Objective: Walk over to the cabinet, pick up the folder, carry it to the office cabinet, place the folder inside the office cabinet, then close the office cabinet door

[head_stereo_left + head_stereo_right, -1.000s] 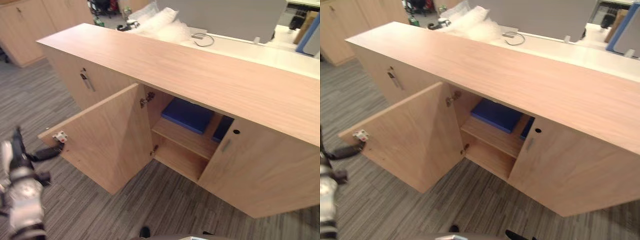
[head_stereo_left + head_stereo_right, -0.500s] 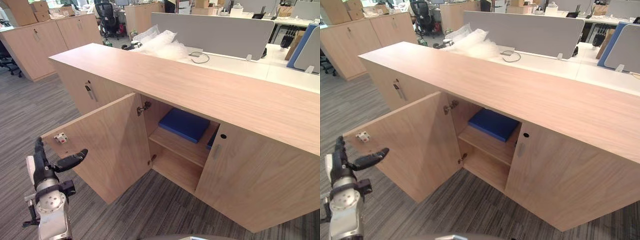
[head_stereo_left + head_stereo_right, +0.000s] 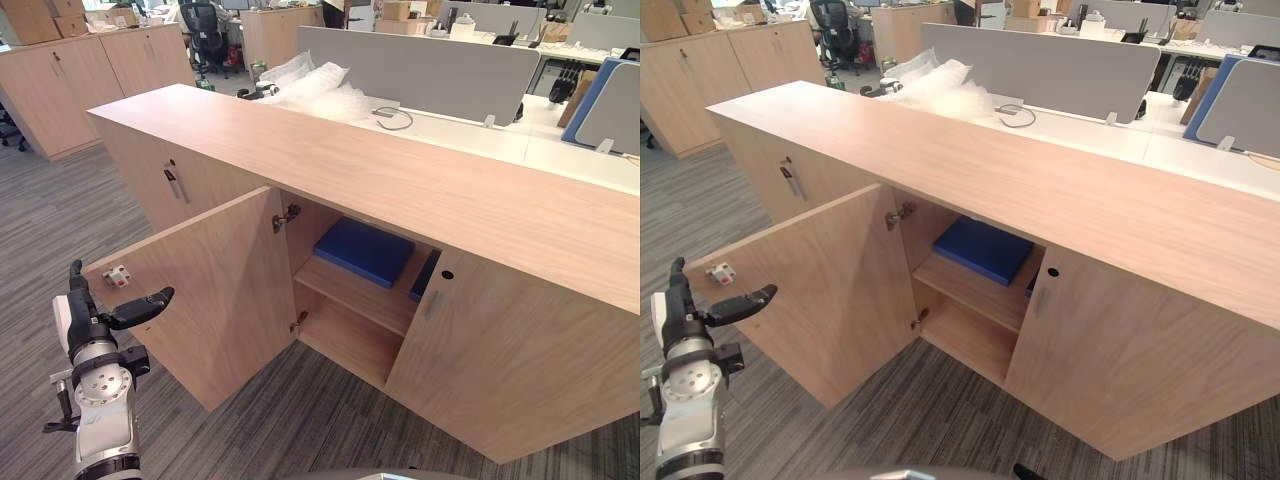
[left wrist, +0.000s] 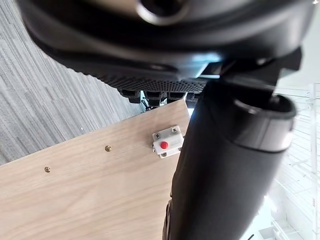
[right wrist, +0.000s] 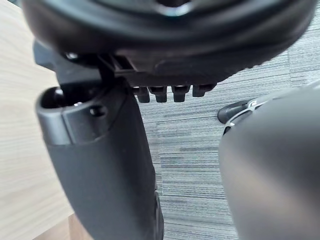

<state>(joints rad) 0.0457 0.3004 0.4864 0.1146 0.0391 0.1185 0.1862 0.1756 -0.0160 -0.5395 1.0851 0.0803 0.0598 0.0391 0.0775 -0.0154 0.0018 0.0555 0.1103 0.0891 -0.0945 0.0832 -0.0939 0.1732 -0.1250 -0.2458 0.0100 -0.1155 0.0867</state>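
Note:
The blue folder [image 3: 362, 250] lies flat on the upper shelf inside the office cabinet [image 3: 380, 170], between its two doors. The left door [image 3: 210, 290] stands wide open; the right door [image 3: 500, 360] stands closed. My left hand [image 3: 98, 312] is raised just in front of the left door's free edge, open, its thumb reaching toward the panel. A white catch with a red button [image 4: 165, 142] on that door sits close past the thumb [image 4: 225, 175] in the left wrist view. My right hand [image 5: 105, 165] hangs open and empty over the carpet.
A second blue item [image 3: 425, 275] peeks from behind the right door. Bubble wrap [image 3: 315, 85] and a grey partition [image 3: 420, 60] lie beyond the cabinet top. More wooden cabinets [image 3: 60, 70] and an office chair [image 3: 205, 20] stand at the back left.
The camera has lifted and swung, so the whole picture has shifted. My left hand has risen a little and stays by the open door's edge. The folder has not moved.

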